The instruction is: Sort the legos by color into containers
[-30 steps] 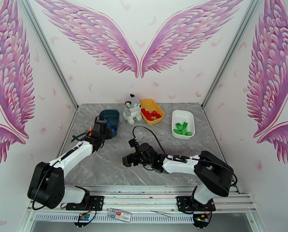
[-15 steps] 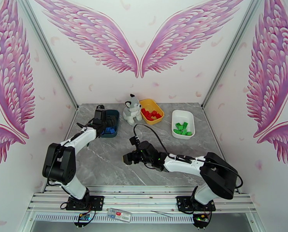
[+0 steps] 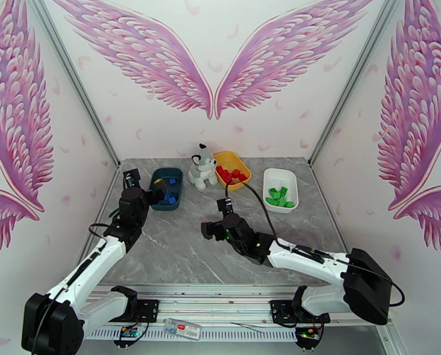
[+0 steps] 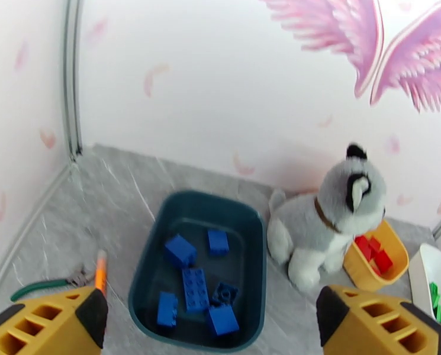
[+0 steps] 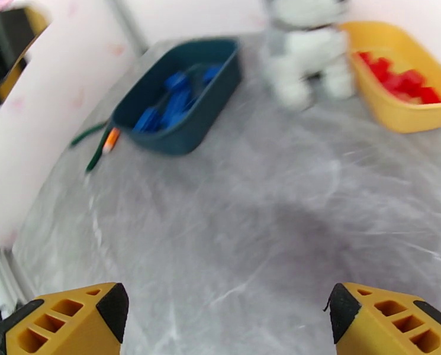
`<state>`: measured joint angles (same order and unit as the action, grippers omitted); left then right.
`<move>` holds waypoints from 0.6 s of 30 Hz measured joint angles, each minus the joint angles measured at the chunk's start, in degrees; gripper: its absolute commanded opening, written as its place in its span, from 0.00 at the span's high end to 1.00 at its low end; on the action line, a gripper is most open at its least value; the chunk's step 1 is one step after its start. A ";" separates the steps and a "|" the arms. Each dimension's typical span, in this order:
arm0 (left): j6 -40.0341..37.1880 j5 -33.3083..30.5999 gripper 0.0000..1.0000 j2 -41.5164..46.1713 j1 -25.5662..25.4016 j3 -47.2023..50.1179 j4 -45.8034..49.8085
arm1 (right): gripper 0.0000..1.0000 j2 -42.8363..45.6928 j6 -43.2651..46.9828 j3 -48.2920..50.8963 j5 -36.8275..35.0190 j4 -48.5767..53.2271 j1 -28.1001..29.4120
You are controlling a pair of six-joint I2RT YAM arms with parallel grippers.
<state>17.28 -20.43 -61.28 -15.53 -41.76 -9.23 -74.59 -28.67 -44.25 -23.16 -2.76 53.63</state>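
Legos all in trays, by colour. Blue legos [image 4: 195, 288] lie loose in the teal tray [image 4: 253, 232]; I count about six in my left wrist view. Red legos [image 3: 231, 174] are piled in the yellow tray [image 3: 235, 156]. Green legos [image 3: 280, 196] are in the white tray [image 3: 277, 173]. I see no brick on the bare worktop [image 3: 179, 255].

Trays sit in a row along the far side of the worktop: teal left, yellow middle, white right. A husky [image 4: 330, 223] sits upright between teal and yellow, just beside both. I can't tell if it touches either.

My left fingers [image 3: 157, 188] are spread wide with nothing between them. They hang by the teal tray's left near edge, and from my left wrist the tray lies below and ahead, between the two yellow tips.

My right fingers [image 3: 207, 231] are also spread wide and empty. They're over bare worktop near the middle, nearer than the husky and well apart from every tray. The right wrist view is blurred, but the tips stand far apart with only grey marble between them.

An orange tool and a pair of green-handled pliers lie flat on the worktop, just left of the teal tray.
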 measured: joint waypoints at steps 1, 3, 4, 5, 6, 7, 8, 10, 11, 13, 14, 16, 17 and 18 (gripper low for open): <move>-0.76 -0.63 0.01 0.17 0.00 0.00 -1.20 | 0.01 1.20 0.09 0.13 -3.13 -0.20 0.00; -1.79 -1.97 0.01 0.20 0.00 -0.37 -2.21 | 0.01 2.95 1.33 0.24 -8.46 -2.08 -0.26; -2.29 -2.25 0.01 0.20 0.00 -0.85 -2.21 | 0.01 3.39 2.05 0.26 -11.23 -3.93 -0.35; -2.86 -2.38 0.01 0.17 0.00 -1.42 -2.21 | 0.01 3.50 2.80 0.35 -13.55 -5.92 -0.37; -3.58 -2.38 0.01 0.15 0.00 -2.34 -2.12 | 0.01 3.37 3.98 0.74 -16.59 -9.42 -0.37; -4.50 -2.36 0.01 0.13 0.00 -3.45 -2.23 | 0.01 3.10 5.49 1.22 -19.12 -12.98 -0.37; -5.20 -2.36 0.01 0.13 0.00 -4.20 -2.43 | 0.01 2.62 7.28 1.68 -21.00 -16.52 -0.61; -7.72 -1.86 0.01 0.13 0.00 -4.85 -5.25 | 0.01 0.76 13.31 2.03 -22.32 -23.76 -1.38; -8.74 -1.53 0.01 0.13 0.00 -4.83 -6.47 | 0.01 -0.39 16.57 2.03 -22.27 -26.93 -1.92; -11.26 -0.46 0.01 0.13 0.02 -4.31 -9.14 | 0.01 -3.28 23.32 1.81 -22.29 -32.76 -3.30; -12.13 -0.37 0.01 0.15 0.07 -4.17 -9.62 | 0.01 -4.92 26.21 1.38 -22.38 -35.04 -4.15; -13.79 -0.68 0.01 0.11 0.31 -3.80 -9.97 | 0.01 -8.17 31.50 0.44 -22.67 -38.62 -6.84; -14.38 -0.90 0.01 0.11 0.70 -3.32 -10.45 | 0.01 -9.05 33.18 0.44 -22.58 -39.65 -8.46; -15.06 -1.31 0.01 0.13 1.57 -2.21 -11.13 | 0.01 -9.70 34.84 0.50 -22.56 -40.59 -10.69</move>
<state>2.22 -21.74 -61.14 -13.96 -43.97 -20.36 -84.29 6.17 -43.75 -45.71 -43.35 42.94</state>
